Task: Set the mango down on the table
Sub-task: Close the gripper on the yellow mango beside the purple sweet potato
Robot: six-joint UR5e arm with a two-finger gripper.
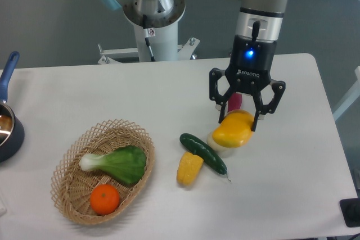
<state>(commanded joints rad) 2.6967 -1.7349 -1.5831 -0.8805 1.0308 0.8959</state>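
Pincer [241, 120] fingers either side of the mango [235, 129], gripping it. Mango is held above the white desk [292, 161], in front of a pale object, right of the cucumber [203, 153]. Placement and retreat remain.

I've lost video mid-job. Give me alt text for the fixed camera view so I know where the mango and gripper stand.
The gripper is raised, its fingers either side of the mango, which it holds in front of a pale object, above the white table. Left of it lie a cucumber and a corn cob. Further left, a wicker basket holds bok choy and a tangerine.
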